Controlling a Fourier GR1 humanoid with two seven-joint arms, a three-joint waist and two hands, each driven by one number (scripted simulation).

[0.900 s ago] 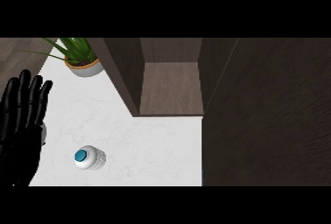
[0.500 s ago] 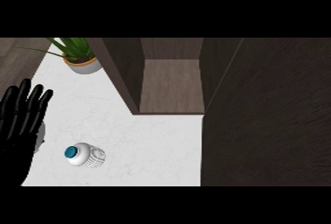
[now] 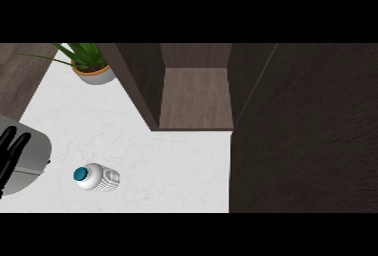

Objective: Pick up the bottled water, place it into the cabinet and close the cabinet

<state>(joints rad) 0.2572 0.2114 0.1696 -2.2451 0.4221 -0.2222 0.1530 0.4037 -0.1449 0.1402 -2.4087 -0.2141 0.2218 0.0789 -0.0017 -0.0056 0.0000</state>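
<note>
You are looking down at a home kitchen: a white marble-patterned counter [image 3: 170,155], an open dark wood cabinet [image 3: 196,95] with its tall door [image 3: 310,130] swung out, a green potted plant in a pale pot [image 3: 88,62], and a rounded grey appliance [image 3: 33,155] at the left edge.

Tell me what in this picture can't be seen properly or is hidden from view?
- Right hand: shows nowhere in the head view.
- Left hand: only the fingers show at the left edge; the palm and forearm are cut off.
- Bottled water: seen from above, so its underside is hidden.
- Cabinet: its back is in shadow, and the dark panel at the right runs past the edge.
- Potted plant: the leaves are cut off at the top.
</note>
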